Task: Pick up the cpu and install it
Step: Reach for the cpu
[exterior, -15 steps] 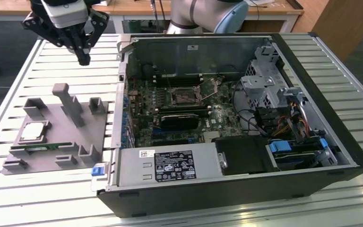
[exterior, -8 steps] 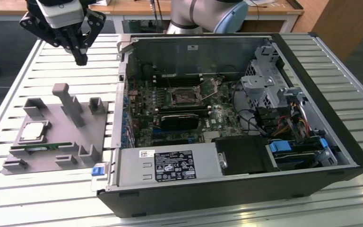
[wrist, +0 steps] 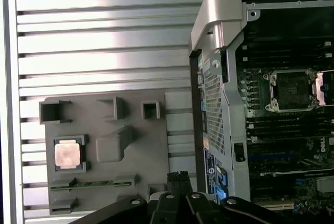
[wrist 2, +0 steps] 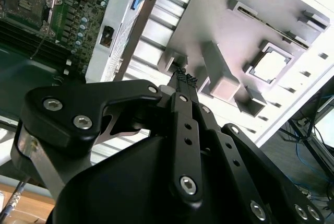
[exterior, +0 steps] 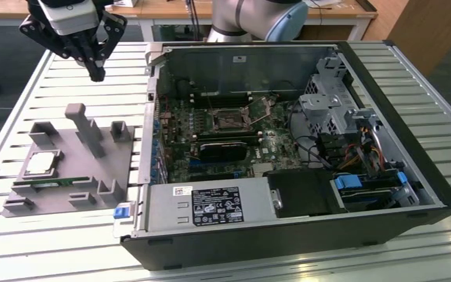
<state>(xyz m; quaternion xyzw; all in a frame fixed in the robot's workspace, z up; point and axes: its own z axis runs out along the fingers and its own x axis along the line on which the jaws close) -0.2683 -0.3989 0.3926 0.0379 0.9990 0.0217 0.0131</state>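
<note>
Over a slatted metal table, the gripper is seen with its jaws pressed shut on nothing, raised near the grey tray, in which the cpu is seated at seven o'clock of the fingertips in the exterior view, the open computer case being laid at three o'clock.

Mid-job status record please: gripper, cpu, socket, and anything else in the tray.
gripper: jaws shut, holding nothing, up in the air near the tray, apart from the cpu
cpu: lying flat in its recess in the grey tray
memory stick: in the tray, beside the cpu
socket: on the board inside the open computer case, no chip in it
task: cpu not yet picked up
</note>
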